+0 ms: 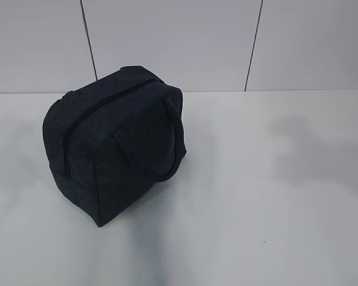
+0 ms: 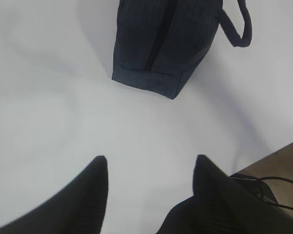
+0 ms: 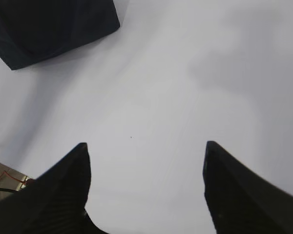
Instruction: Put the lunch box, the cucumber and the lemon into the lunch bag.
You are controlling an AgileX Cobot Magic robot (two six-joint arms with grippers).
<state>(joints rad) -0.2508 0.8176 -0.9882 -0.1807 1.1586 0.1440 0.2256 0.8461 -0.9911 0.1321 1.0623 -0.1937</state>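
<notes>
The dark navy lunch bag [image 1: 116, 149] stands on the white table left of centre, zipper line running over its top and one looped handle hanging down its right side. It shows at the top of the left wrist view as the lunch bag [image 2: 166, 44], and one corner of the lunch bag [image 3: 49, 29] fills the upper left of the right wrist view. My left gripper [image 2: 151, 158] is open over bare table, well short of the bag. My right gripper [image 3: 145, 144] is open wide, nothing between its fingers. The lunch box, cucumber and lemon are out of view.
The white table [image 1: 274, 226] stretches right and in front of the bag. A pale panelled wall [image 1: 179, 42] stands behind it. The table's edge with cables [image 2: 273, 183] beyond it shows at the lower right of the left wrist view.
</notes>
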